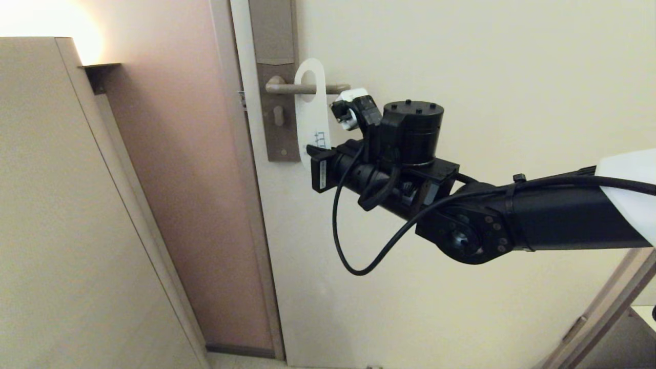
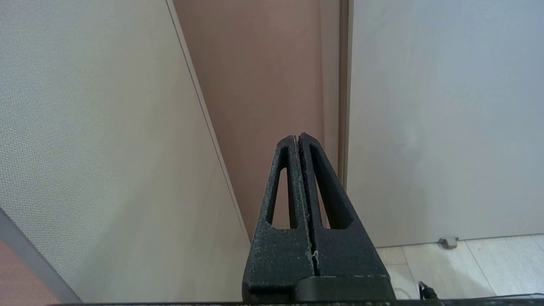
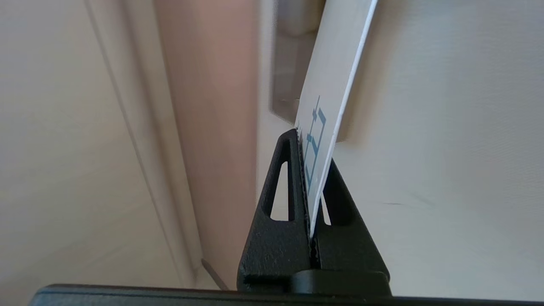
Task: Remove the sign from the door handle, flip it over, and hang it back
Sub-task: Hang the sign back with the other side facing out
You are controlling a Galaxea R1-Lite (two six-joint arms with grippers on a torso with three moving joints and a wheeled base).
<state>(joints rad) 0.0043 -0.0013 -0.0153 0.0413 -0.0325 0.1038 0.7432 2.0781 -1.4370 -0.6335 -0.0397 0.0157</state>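
Observation:
The sign (image 1: 311, 110) hangs on the door handle (image 1: 281, 88), its white face turned outward; the lever passes through its round hole. The handle sits on a tall brown-grey plate (image 1: 274, 46) with a keyhole. My right gripper (image 1: 313, 152) reaches in from the right and is shut on the sign's lower end. In the right wrist view the sign (image 3: 335, 76) stands edge-on with blue print on it, pinched in my right gripper (image 3: 312, 144). My left gripper (image 2: 297, 138) is shut on nothing and faces the wall low down, outside the head view.
The cream door (image 1: 461, 51) fills the right side, with its frame (image 1: 241, 169) and a brownish wall recess (image 1: 179, 179) to the left. A beige panel (image 1: 61, 205) stands at the far left. A doorstop (image 2: 448, 242) sits on the tiled floor.

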